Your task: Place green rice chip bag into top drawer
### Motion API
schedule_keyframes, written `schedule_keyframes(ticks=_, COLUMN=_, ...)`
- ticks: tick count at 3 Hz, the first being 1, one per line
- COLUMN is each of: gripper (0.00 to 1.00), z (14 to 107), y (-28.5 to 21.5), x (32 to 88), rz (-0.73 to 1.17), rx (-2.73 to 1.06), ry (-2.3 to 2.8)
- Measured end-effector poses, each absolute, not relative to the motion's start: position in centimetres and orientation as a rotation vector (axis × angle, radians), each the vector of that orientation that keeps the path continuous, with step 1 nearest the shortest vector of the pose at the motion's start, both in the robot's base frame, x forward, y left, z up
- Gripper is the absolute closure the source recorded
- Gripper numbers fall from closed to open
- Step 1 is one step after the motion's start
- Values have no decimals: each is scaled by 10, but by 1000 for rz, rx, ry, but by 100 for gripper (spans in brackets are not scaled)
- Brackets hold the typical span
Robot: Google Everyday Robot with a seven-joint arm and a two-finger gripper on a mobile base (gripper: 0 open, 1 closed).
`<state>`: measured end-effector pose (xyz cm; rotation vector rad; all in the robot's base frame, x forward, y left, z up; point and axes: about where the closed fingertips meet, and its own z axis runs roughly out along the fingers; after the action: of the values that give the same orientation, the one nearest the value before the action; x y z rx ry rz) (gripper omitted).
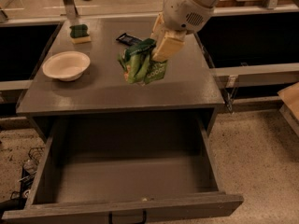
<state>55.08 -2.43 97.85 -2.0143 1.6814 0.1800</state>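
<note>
The green rice chip bag [142, 65] is a crumpled light-green foil bag hanging over the middle of the grey cabinet top [107, 88], lifted clear of it. My gripper [156, 45] comes in from the upper right and is shut on the bag's top edge, with a tan finger [167, 45] on its right side. The top drawer [131, 183] stands pulled open below and in front of the cabinet top. It is wide, deep, grey and bare inside, with a black handle [127, 217] on its front panel.
A white bowl [66, 65] sits on the left of the cabinet top. A green-and-yellow sponge [80, 33] lies at the back left, and a small black wrapper [127, 39] at the back middle. Dark openings flank the cabinet; speckled floor lies to the right.
</note>
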Motion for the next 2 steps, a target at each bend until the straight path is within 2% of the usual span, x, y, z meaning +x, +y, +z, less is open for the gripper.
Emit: schedule_keyframes(ticks=2, gripper=100, z=978, y=-19, x=488, rz=195, rx=-2040, ry=1529)
